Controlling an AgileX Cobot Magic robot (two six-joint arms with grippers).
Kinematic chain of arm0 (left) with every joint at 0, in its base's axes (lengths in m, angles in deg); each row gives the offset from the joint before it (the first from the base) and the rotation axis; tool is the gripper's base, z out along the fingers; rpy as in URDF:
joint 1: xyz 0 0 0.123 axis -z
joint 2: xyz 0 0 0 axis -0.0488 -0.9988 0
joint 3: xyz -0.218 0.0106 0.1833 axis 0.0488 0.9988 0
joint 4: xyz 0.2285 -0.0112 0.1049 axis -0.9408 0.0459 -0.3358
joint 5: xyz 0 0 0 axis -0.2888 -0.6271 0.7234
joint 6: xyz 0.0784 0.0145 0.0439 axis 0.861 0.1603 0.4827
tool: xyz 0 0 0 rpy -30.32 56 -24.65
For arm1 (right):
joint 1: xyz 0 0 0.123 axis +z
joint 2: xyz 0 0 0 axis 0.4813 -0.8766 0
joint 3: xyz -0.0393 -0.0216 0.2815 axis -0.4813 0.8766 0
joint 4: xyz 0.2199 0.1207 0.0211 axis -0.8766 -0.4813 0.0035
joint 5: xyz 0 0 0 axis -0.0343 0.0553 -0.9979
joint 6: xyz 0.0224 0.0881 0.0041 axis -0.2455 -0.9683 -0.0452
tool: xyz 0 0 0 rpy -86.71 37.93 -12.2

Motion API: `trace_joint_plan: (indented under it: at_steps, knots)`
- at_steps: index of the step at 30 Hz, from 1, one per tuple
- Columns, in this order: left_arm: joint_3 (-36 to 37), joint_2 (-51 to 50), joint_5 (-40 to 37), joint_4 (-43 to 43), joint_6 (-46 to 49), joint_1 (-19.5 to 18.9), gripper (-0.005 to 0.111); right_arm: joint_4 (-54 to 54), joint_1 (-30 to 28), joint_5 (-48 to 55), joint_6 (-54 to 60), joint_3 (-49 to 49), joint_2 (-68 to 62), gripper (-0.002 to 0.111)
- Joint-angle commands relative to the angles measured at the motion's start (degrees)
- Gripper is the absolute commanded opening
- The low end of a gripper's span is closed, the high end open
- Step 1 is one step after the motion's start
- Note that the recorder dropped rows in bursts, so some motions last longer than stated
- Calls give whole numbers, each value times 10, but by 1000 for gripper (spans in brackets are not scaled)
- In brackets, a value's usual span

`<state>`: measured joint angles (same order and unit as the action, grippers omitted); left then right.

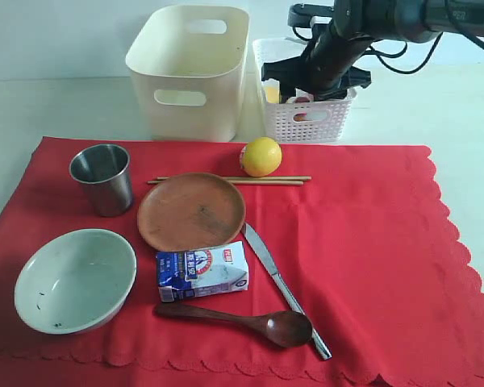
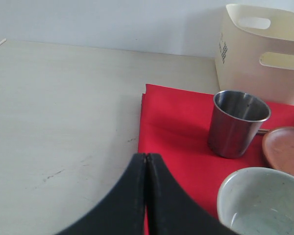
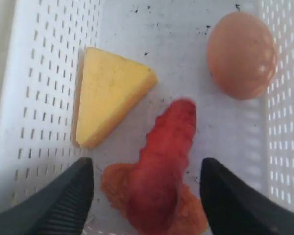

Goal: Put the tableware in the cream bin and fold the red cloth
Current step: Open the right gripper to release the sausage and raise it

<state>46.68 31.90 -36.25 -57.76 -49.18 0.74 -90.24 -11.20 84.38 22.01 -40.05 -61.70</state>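
Red cloth (image 1: 371, 242) was noted spread flat, with all the tableware on it and none yet in the cream bin (image 1: 189, 72), which stood just past the cloth's far edge.

Left gripper (image 2: 146, 159) was seen pressed together and empty, over the cloth's left edge. Steel cup (image 2: 237, 122) was found nearest it: upright, mouth up, empty, dull grey, on the bin's side of the gripper. Bowl (image 2: 262, 200) lay just beside. The left arm was judged the nearer for the cup.

Right gripper (image 3: 147, 169) was recorded inside the lattice basket (image 1: 310, 121), jaws spread wide, with the sausage (image 3: 169, 142) between them untouched. It was well apart from the tableware.

Chopsticks (image 1: 230, 181) were noted side by side behind the plate (image 1: 191, 211), long axis running across the cloth. Knife (image 1: 274, 274) lay diagonally towards the near edge, and the spoon (image 1: 242, 319) overlapped it.
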Motion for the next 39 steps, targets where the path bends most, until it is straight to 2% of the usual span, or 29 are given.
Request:
trace_joint_plan:
  at_steps: [1, 9, 16, 21, 25, 29, 39]
  knots:
    - [2, 3, 5, 3, 0, -2, 0, 1, -2, -1, 2, -3, 21, 76]
    - [2, 3, 5, 3, 0, -2, 0, 1, -2, 34, 2, -3, 75, 77]
    - [2, 3, 5, 3, 0, -2, 0, 1, -2, 162, 13, -3, 124, 76]
    - [2, 3, 5, 3, 0, -2, 0, -2, -2, 252, 13, -3, 138, 71]
    - [2, 3, 5, 3, 0, -2, 0, -4, -2, 302, 13, -3, 149, 62]
    - [2, 3, 5, 3, 0, -2, 0, -1, -2, 318, 14, -3, 168, 54]
    - [2, 3, 5, 3, 0, -2, 0, -1, 1, 311, 32, -3, 229, 54]
